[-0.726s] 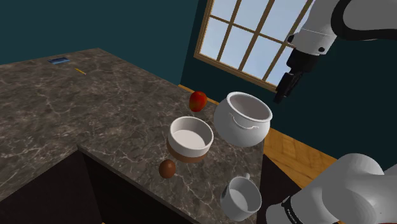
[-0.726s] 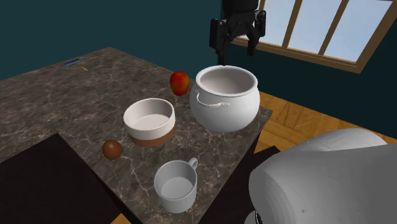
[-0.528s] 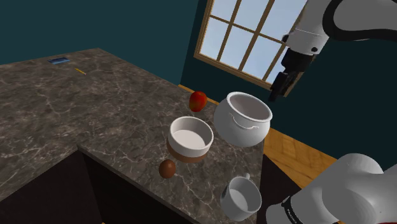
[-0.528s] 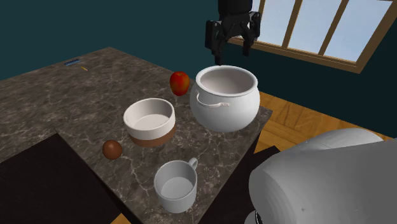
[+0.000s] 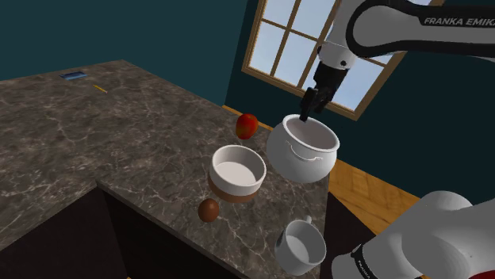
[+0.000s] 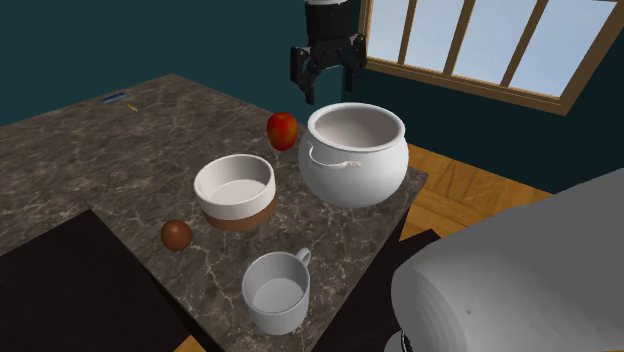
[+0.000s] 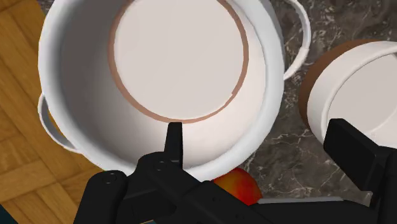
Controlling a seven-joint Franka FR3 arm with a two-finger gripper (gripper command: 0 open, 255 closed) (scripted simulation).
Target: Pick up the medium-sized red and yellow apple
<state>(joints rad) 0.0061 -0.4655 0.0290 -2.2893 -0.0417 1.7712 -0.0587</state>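
White mug (image 6: 277, 292) nearest on the dark marbled counter (image 6: 120, 150), small brown ball (image 6: 176, 234) a bit further in, then white bowl with brown base (image 6: 235, 190), none moved. Behind them the big white two-handled pot (image 6: 355, 155). Red-yellow apple (image 6: 283, 130) sits on the counter just beside the pot, on the second exterior view's left, same spot as before. In the wrist view the apple (image 7: 238, 186) peeks out past the pot rim.

Gripper (image 6: 327, 88) up in the air, fingers spread apart, nothing between them. Change: over the last moment it swung from the pot's window side across toward the second exterior view's left, now above the pot's far rim and much nearer the apple. Window (image 6: 490, 40) behind.

Judgement: still approach, no grasp yet; needs a little more travel over the apple, then descent. The pot wall is close, so a finger could clip it
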